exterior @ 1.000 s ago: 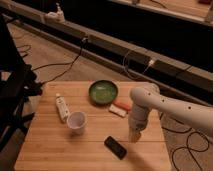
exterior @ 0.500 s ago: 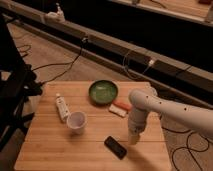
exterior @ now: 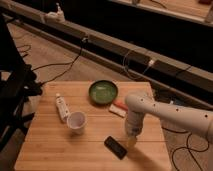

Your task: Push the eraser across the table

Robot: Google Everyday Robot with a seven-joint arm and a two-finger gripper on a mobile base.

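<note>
Table (exterior: 52,150): pale wood planks. All the small things lie on it.
Eraser (exterior: 115,147): flat and black. It lies nearer than the cup (exterior: 76,121) and off to the cup's right, close to the table's near edge and turned slantwise.
Gripper (exterior: 131,142): it points down at the table, nearer than the cup and far to its right, just beside the right end of the eraser. It is not clear whether it touches the eraser. It is pinched together, and nothing shows in its hold.
Arm (exterior: 167,114): white with small dark dots. It comes in from well right of the cup and bends down to the gripper.
Cup: pale, standing upright with its mouth open to the top.
Tube (exterior: 61,106): white, lying flat just behind the cup, a little to its left.
White block (exterior: 117,110) and orange piece (exterior: 120,104): side by side, right of the cup and a bit farther.
Bowl (exterior: 103,92): round and green, farther than the cup and to its right.
Cables (exterior: 65,67): dark, on the floor well beyond the cup.
</note>
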